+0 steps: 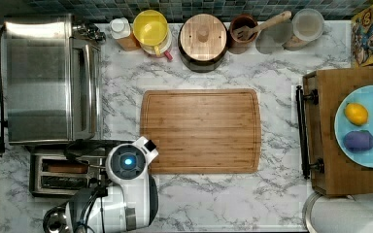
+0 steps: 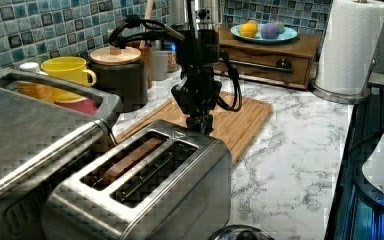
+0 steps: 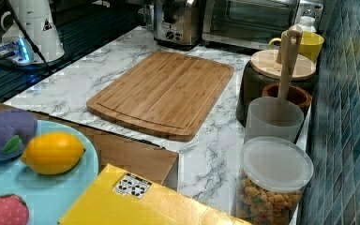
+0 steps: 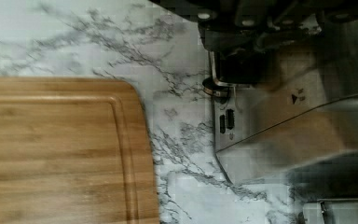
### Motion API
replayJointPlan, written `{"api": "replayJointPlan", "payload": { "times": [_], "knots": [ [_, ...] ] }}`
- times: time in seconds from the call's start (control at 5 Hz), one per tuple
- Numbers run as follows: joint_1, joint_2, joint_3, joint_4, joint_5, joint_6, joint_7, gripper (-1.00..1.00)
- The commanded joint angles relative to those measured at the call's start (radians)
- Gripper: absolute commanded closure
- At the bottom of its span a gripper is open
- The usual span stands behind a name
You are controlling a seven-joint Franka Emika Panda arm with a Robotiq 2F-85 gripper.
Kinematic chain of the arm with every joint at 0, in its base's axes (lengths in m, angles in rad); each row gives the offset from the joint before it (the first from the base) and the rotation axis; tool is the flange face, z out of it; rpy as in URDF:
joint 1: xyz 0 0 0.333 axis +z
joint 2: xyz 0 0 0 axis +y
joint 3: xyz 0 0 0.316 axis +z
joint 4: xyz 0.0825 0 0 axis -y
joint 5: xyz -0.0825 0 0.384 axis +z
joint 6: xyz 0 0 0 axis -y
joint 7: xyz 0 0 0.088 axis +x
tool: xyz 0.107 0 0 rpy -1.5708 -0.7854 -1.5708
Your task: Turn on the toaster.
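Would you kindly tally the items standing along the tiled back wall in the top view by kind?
Yellow mug: 1
White-capped bottle: 1
Dark round pot with wooden lid: 1
Brown crock holding a wooden spatula: 1
Clear plastic containers: 2
Red mug: 1
Yellow cereal box: 1
Total: 8

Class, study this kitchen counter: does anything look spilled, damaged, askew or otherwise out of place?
Nothing stands out. The cutting board lies square and bare on the marble counter, the jars along the tile wall stand upright, and the toaster sits upright beside the toaster oven. No spills or breakage show.
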Motion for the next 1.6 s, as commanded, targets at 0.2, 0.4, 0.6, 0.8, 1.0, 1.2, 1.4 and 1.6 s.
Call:
{"api": "replayJointPlan", "payload": {
  "times": [0.2,0.4,0.6,0.8,1.0,1.2,1.4,1.6],
  "knots": [
    [0.069,0.161,0.066,-0.265,0.07,0.199,0.002,1.0],
    [0.072,0.161,0.063,-0.266,0.07,0.199,0.001,1.0],
    [0.071,0.161,0.064,-0.266,0.07,0.199,0.001,1.0],
    [0.07,0.161,0.065,-0.266,0.07,0.199,0.002,1.0],
    [0.069,0.161,0.066,-0.265,0.07,0.199,0.002,1.0],
    [0.064,0.161,0.071,-0.265,0.069,0.199,0.002,1.0],
    [0.063,0.161,0.072,-0.265,0.069,0.199,0.002,1.0],
    [0.063,0.161,0.072,-0.266,0.069,0.199,0.002,1.0]
  ]
}}
